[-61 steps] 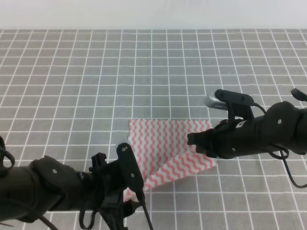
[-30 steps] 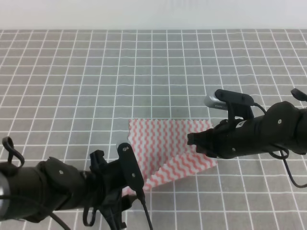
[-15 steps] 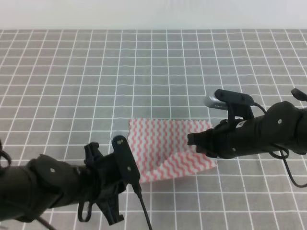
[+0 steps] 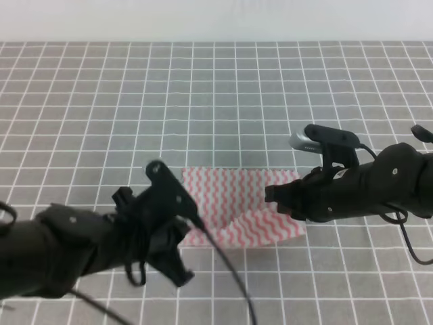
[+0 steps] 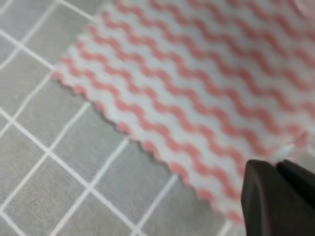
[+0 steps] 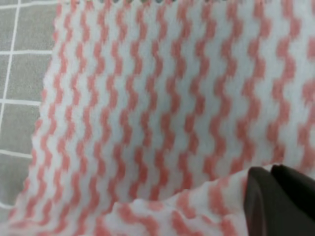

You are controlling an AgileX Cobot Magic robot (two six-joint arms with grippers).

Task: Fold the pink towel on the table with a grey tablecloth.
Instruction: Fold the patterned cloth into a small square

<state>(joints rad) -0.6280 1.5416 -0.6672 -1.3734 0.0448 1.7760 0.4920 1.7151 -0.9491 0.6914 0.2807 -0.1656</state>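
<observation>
With both pincers, left point(image 4: 184, 218) and right point(image 4: 274, 196), pinched shut on the pink towel's point(image 4: 230, 196) near edge mid-surface, carry both corners level to the far edge.

- We see the left arm point(image 4: 81, 247): matte black, small silver screws, thin black cable.
- We see the right arm point(image 4: 365, 186): black too (grey-silver camera on top).
</observation>
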